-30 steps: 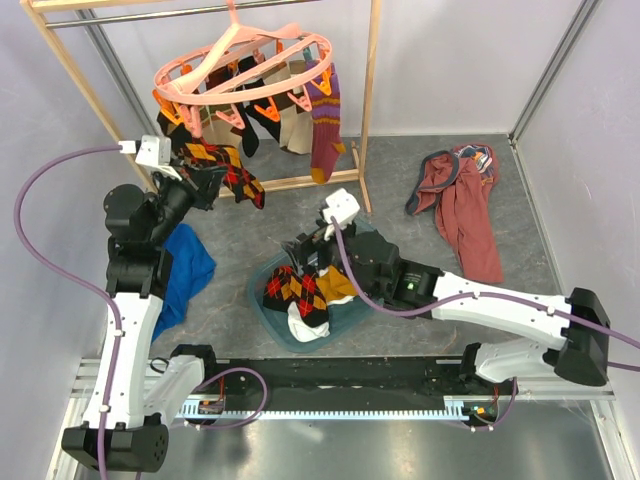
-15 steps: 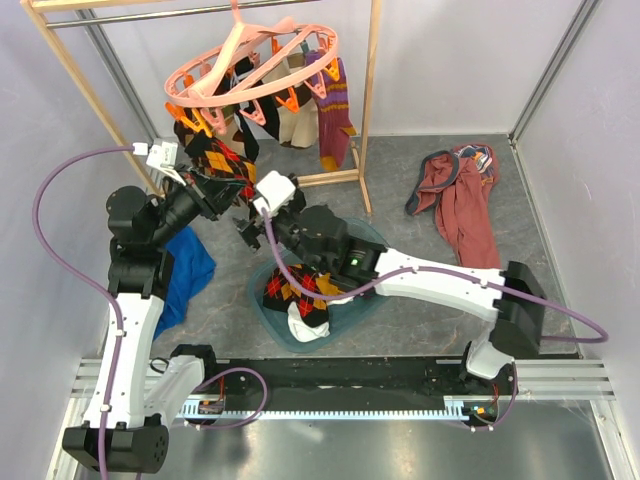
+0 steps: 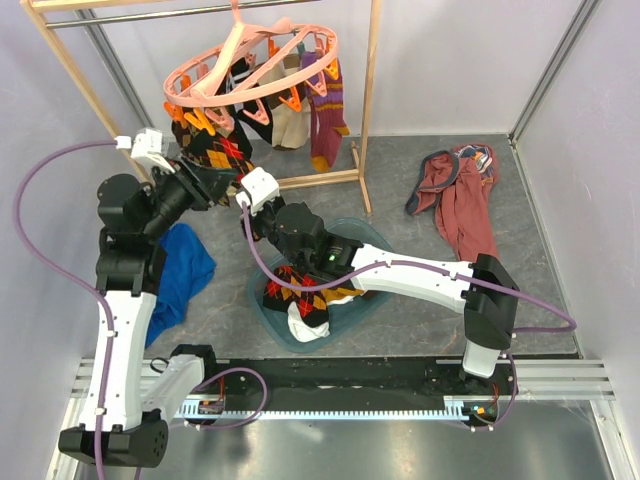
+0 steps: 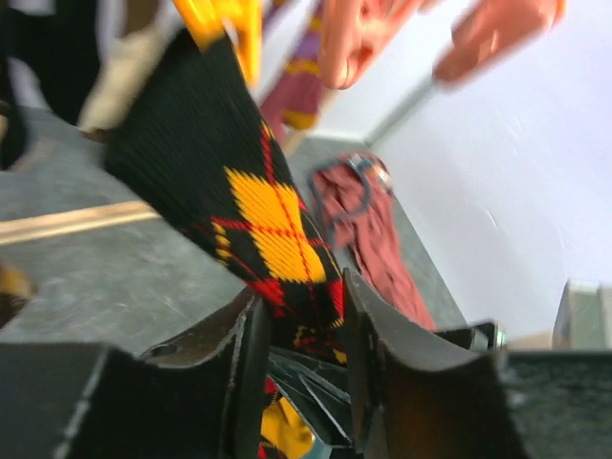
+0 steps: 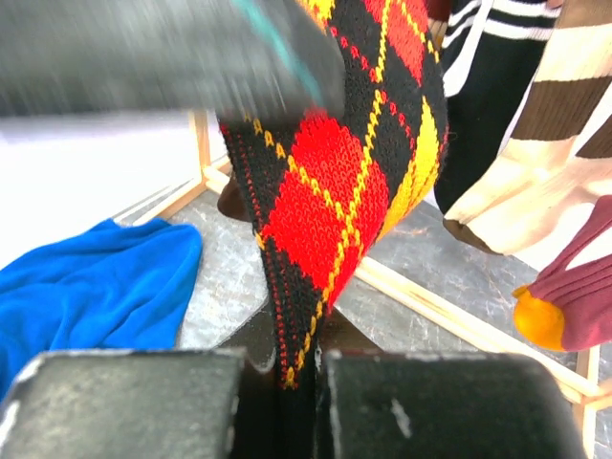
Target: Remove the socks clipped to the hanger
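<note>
- Sock of the moment: the argyle sock [image 5: 330,182], black with red and yellow diamonds, hangs by one end from an orange clip [image 4: 228,29] on the near-left edge of the hanger [image 3: 228,55]. The hanger is hooked to the wooden rack [image 3: 371,100] at the back left of the workspace.
- Its long axis runs from the clip down and toward the arms, drawn at a slant rather than hanging plumb. The free end points down into the two grippers. Whether cuff or toe is in the clip cannot be told.
- The right gripper [image 5: 287,368] has its jaws pressed together on the sock's lower edge, the knit pinched between them.
- The left gripper [image 4: 301,325] shows its jaws parted with the same sock lying in the gap. Whether they press on it cannot be told.
- The pink ring tilts, low on the side nearest the left arm. This suggests the sock is under pull but not yet off its clip.
- Done, by the look of it: a teal basin [image 3: 256,298] in front of the arms holds a second argyle sock [image 3: 295,290], a mustard sock [image 3: 338,292] and a white sock [image 3: 305,322].
- Left to do: the purple striped sock [image 3: 328,110], the beige sock [image 3: 290,125] and a black-and-white striped sock [image 5: 483,57] hang clipped around the ring. With the argyle one, that puts the job about midway at best.
- Further out, a blue cloth [image 3: 180,270] lies beside the left arm and a maroon garment [image 3: 465,205] at the far right. Both are well apart from the work.
</note>
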`<state>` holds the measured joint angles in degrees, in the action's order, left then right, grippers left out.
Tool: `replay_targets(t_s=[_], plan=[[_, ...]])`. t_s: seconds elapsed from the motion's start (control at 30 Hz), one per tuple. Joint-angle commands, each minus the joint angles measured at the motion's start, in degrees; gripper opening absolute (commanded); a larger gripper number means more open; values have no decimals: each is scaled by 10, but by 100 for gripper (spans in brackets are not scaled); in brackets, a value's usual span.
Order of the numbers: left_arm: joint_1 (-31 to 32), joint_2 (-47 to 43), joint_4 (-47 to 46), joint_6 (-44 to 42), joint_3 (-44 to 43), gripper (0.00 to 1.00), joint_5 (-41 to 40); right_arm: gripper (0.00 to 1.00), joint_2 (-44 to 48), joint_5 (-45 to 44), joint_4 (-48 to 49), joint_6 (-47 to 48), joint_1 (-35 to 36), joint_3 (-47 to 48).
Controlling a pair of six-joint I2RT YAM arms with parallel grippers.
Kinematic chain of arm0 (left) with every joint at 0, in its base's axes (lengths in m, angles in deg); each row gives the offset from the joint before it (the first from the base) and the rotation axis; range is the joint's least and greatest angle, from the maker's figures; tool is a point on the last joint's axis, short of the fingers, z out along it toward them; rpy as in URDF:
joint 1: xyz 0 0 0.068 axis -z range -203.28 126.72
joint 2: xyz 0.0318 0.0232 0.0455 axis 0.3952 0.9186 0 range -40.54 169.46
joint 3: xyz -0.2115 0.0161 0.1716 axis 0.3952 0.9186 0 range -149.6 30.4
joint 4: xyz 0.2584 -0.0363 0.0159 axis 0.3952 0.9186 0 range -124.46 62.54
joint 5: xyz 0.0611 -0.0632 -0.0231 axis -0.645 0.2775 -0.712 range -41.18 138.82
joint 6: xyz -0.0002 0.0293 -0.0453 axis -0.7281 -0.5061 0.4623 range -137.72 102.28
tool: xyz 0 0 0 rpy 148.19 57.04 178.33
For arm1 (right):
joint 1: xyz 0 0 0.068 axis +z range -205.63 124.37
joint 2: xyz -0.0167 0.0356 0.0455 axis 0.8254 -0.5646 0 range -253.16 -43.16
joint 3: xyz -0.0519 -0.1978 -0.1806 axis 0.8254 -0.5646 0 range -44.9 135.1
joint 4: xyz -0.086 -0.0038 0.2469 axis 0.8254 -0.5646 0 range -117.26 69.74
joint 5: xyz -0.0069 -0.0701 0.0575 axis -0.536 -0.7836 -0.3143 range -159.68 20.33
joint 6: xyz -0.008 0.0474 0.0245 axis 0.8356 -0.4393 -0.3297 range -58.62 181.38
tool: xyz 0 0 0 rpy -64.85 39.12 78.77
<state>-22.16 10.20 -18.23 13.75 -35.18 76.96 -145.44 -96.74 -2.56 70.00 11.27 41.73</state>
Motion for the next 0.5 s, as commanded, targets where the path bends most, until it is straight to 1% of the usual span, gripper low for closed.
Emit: replay_targets(t_s=[0.0,0.07,0.13,0.3,0.47], plan=[[-1,10,77,-27,-95,45,-132,0,16,-19,41,-1,1,-5],[-1,29,109,-32,-145,47,-156,0,16,-19,40,0,0,-2],[-1,39,122,-36,-181,48,-168,0,18,-19,41,1,0,-3],[-1,85,129,-39,-227,49,-206,0,21,-6,40,2,0,-6],[-1,129,138,-25,-270,49,-198,0,25,3,41,3,0,-6]])
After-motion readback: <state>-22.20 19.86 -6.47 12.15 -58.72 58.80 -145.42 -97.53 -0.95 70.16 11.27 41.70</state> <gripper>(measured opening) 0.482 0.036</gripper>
